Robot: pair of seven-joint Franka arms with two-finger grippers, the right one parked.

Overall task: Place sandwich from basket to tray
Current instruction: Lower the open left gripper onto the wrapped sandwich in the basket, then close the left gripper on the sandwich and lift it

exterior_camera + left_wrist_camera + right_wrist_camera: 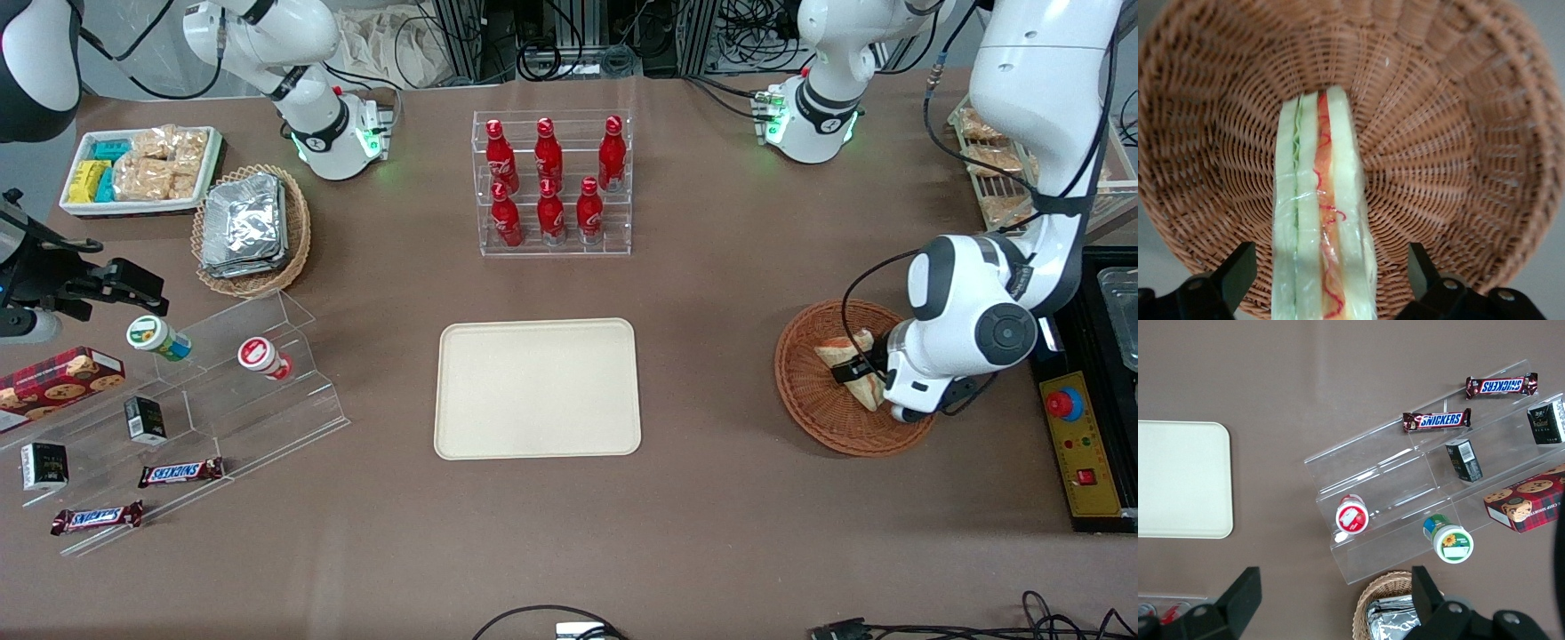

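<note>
The sandwich [843, 349] lies in the reddish-brown wicker basket [805, 391] toward the working arm's end of the table. My left gripper [858, 373] is lowered into the basket, open, with one finger on each side of the sandwich and a gap on both sides. In the left wrist view the sandwich [1321, 220] stands on edge, showing green and red filling stripes between the black fingertips [1238, 273], with the basket [1458, 167] weave around it. The cream tray [538, 388] lies bare at mid-table and also shows in the right wrist view [1178, 480].
A clear rack of red bottles [553, 182] stands farther from the camera than the tray. A stepped acrylic shelf [222, 382] with snacks, a tan basket of foil packets [249, 227] and a white snack tray [142, 169] lie toward the parked arm's end. A control box [1076, 436] sits beside the basket.
</note>
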